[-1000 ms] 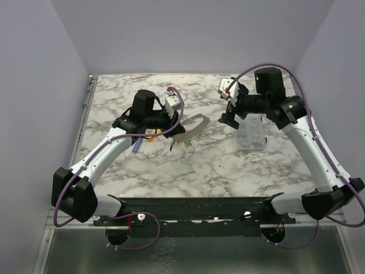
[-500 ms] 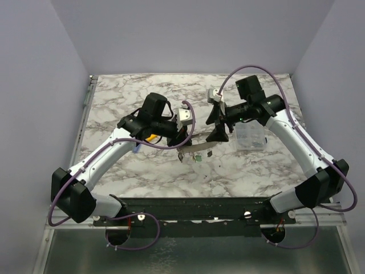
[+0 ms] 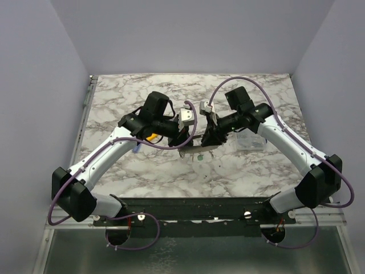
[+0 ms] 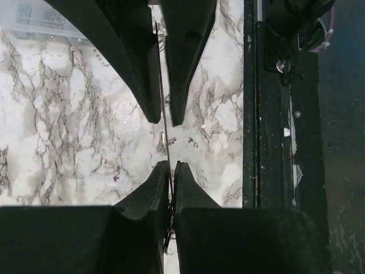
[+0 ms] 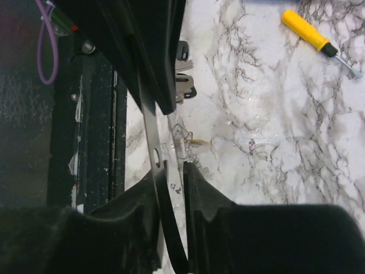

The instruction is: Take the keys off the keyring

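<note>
Beside left tool (image 4: 170, 163), right tool (image 5: 175, 167) arrived, narrowing around keyring (image 5: 148, 134)

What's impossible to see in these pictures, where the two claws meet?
Keys: right wrist view, mostly hidden behind the left claw; number unclear.
Keyring: top view, left and right claw cover its middle; left wrist view shows only a thin edge.
Clear box: top view, contents too small.

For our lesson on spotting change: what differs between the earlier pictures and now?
The right gripper swung left from beside the clear box to the metal keyring, and its jaws narrowed around it without visibly clamping. The left gripper stayed shut on the keyring, shifting slightly nearer. The clear box stayed put.
</note>
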Robot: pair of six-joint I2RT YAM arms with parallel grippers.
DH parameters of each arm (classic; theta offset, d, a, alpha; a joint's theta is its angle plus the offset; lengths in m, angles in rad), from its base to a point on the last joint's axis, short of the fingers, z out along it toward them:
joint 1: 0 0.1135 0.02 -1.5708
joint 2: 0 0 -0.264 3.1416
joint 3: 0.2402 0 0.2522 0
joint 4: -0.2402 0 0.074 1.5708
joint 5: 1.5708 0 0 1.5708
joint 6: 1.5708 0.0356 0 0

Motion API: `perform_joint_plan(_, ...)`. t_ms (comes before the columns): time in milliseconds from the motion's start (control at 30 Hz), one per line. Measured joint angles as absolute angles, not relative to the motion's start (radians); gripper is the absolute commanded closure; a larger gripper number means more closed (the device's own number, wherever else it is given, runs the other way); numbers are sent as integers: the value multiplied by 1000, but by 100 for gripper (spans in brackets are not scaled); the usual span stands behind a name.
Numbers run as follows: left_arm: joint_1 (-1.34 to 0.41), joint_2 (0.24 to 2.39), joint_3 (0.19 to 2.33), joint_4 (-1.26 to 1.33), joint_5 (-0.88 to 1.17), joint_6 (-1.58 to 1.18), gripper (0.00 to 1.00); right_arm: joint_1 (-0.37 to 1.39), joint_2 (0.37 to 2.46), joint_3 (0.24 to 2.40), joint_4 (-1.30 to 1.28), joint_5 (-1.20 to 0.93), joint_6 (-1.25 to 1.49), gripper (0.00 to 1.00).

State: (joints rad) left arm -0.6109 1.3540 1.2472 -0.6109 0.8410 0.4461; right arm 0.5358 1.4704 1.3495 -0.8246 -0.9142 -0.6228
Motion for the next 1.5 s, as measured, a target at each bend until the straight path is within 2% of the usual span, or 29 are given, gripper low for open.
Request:
perform_joint_plan(33, -611, 1354, 1247, -614, 843, 447, 95, 537, 1470, 1341, -819, -912, -621, 97)
perform_joint_plan(167, -605, 1354, 1250, -630, 839, 451, 38, 545, 1472, 1340, -819, -902, -616, 99)
perform_joint_plan(200, -603, 1354, 1254, -634, 833, 458, 29, 548, 1472, 1344, -821, -892, -611, 99)
perform_joint_plan(233, -602, 1353, 1261, -638, 831, 460, 25, 553, 1472, 1349, -824, -874, -609, 99)
perform_joint_plan(467, -558, 1309, 1296, -721, 818, 542, 22, 572, 1475, 1473, -913, -673, -662, 99)
perform_joint_plan(633, -491, 1273, 1296, -764, 841, 595, 22, 677, 1480, 1502, -983, -440, -762, 99)
perform_joint_plan(900, -200, 1237, 1266, -765, 976, 640, 17, 858, 1528, 1502, -1057, -41, -879, 99)
perform_joint_plan(1033, -150, 1217, 1234, -723, 993, 614, 8, 927, 1534, 1497, -1011, 165, -946, 99)
perform_joint_plan(1267, -119, 1213, 1151, -601, 992, 518, 5, 998, 1497, 1452, -982, 196, -1088, 99)
perform_joint_plan(1500, -151, 1271, 1134, -556, 1031, 471, 7, 1027, 1336, 1173, -760, 253, -1390, 99)
